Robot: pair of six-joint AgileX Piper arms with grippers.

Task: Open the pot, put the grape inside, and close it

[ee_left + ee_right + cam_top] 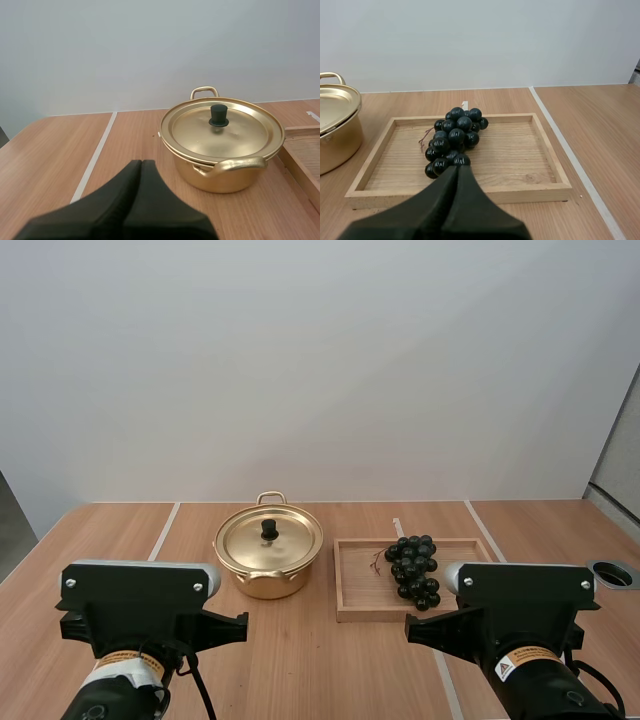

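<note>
Golden metal pot (pixel 220 175) with lid (pixel 240 131) on, ahead of left gripper (pixel 141 163), pressed together | dark grape bunch (pixel 453 140) in wooden tray (pixel 520 155) just before right gripper (pixel 457 169), pressed together too | all steps left

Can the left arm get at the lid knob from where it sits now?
Probably yes. The left gripper, shut on nothing, points toward the pot, and only table lies between them. The black knob stands exposed on top. The gripper must open first.
</note>
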